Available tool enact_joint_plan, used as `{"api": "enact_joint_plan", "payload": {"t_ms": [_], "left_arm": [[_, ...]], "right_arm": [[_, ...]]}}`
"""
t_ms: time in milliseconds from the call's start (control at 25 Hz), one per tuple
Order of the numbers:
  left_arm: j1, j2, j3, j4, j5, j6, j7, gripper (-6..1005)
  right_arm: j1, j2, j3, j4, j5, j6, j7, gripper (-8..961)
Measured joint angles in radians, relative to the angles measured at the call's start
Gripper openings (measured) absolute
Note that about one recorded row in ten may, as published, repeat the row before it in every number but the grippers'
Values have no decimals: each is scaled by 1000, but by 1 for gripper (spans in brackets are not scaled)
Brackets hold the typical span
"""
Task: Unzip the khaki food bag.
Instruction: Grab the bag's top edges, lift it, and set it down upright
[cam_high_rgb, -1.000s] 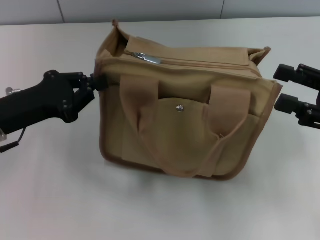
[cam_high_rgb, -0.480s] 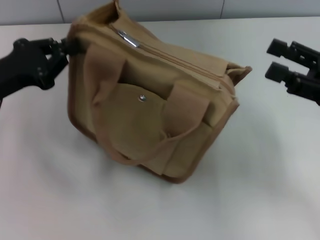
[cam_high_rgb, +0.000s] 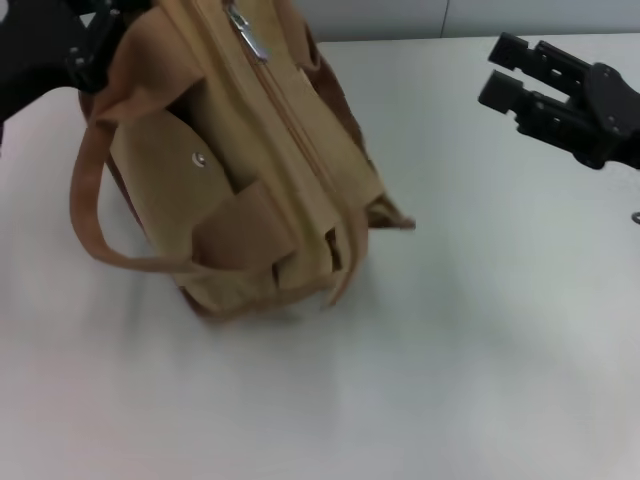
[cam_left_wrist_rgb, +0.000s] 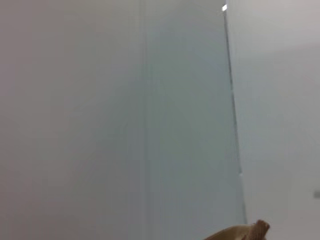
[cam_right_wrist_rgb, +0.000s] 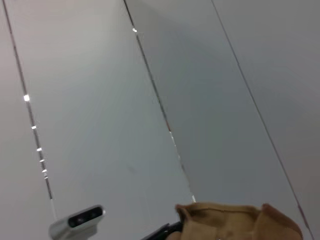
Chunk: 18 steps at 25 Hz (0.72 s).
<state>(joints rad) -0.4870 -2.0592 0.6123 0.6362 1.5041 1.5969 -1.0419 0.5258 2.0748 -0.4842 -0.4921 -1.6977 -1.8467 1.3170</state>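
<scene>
Table: a plain white tabletop (cam_high_rgb: 480, 350); its far edge runs along the top of the head view, where it meets a pale grey panelled wall (cam_high_rgb: 400, 15).
Room: the wrist views show mostly that pale panelled wall, with thin seams and small glints of light along them.
Khaki food bag (cam_high_rgb: 250, 180): at the far left corner of the table, tipped well over so its top faces up toward the head camera. One webbing handle (cam_high_rgb: 90, 220) hangs in a loose loop toward the left edge. The front pocket's metal snap (cam_high_rgb: 199, 158) shows on the flap.
Zipper: the silver pull (cam_high_rgb: 247, 32) sits at the far end of the bag's top; the zip line looks closed along its length.
Left gripper (cam_high_rgb: 95, 30): at the far left corner, gripping the bag's upper end, its fingers nearly closed.
Right gripper (cam_high_rgb: 505, 72): held above the table near the far right corner, well apart from the bag, its two fingers spread with nothing between them.
Only in the left wrist view: a scrap of tan fabric (cam_left_wrist_rgb: 245, 232) at the frame edge.
Only in the right wrist view: the bag's tan upper end (cam_right_wrist_rgb: 235, 222) against the wall, and a small silver-grey camera-like device (cam_right_wrist_rgb: 77, 221).
</scene>
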Motion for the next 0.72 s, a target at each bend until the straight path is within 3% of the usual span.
{"api": "enact_joint_plan", "payload": {"t_ms": [120,160,360,720], "left_arm": [[5,-10,5,-43,-3,49,51,45],[8,-11,11,-117,-2,81,117,45],[17,-13,49,-278,-3,109,287,46],[7,-19,103,-367,-3,155,357,47]], "right_arm": [[2,3,0,44,16,39,-18,741],[5,3,-2,90,25,70,-46,741],[19,4,-16,141,25,98,-97,741],[29,5,-105,144,19,96,-155,675]]}}
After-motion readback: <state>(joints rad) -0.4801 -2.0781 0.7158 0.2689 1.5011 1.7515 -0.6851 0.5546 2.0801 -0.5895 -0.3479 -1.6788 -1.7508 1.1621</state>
